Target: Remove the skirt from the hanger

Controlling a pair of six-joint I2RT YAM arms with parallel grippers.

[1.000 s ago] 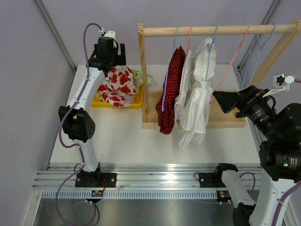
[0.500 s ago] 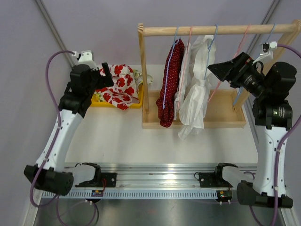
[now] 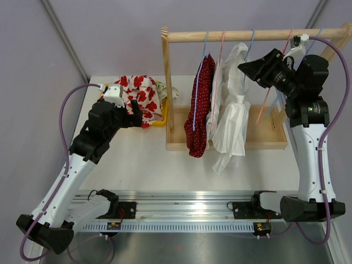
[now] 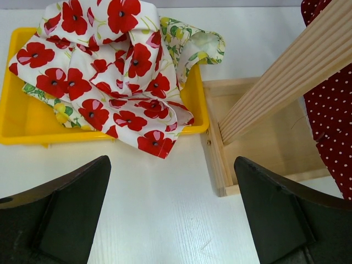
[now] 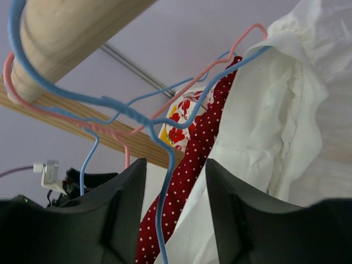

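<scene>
Three garments hang from the wooden rail: a red polka-dot one, a white one behind it, and a white skirt-like one on a blue hanger. My right gripper is up by the rail at that white garment's shoulder. In the right wrist view its jaws stand partly apart, with the blue hanger wire running between them and gripped by neither jaw. White cloth and red dotted cloth lie just beyond. My left gripper is wide open above the table, holding nothing.
A yellow tray at the back left holds a red-poppy floral cloth that spills over its rim. The rack's wooden base and left post stand beside it. Empty pink and blue hangers hang at the rail's right end.
My right arm moved level toward the rail and its jaws narrowed round the blue hanger wire. My left arm pulled back from above the tray toward the near side.
</scene>
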